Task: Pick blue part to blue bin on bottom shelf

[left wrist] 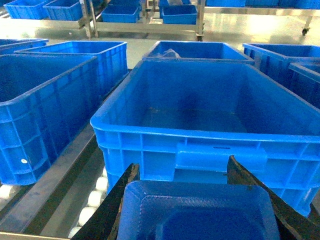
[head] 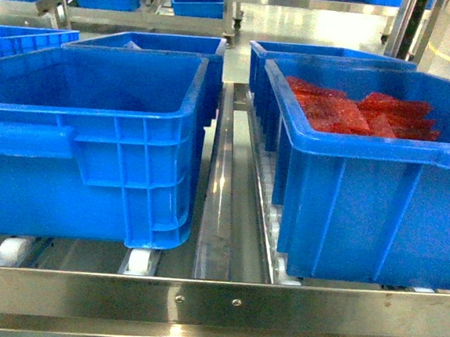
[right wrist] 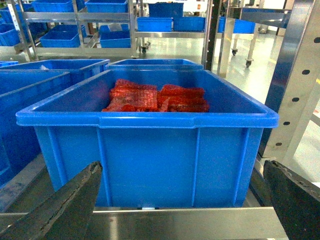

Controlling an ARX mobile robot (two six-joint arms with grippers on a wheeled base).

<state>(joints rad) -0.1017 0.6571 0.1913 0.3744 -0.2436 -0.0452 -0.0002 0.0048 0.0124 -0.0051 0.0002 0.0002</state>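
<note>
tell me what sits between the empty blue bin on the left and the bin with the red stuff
In the head view, a steel rail of the rack runs between the empty blue bin and the bin with red bags; no other object lies in that gap.

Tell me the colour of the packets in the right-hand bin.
Red packets, clearest in the right wrist view.

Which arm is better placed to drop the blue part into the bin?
Left. Its gripper already holds the blue part between its jaws, right in front of the empty blue bin. The right gripper is open, holds nothing, and faces the bin of red parts.
</note>
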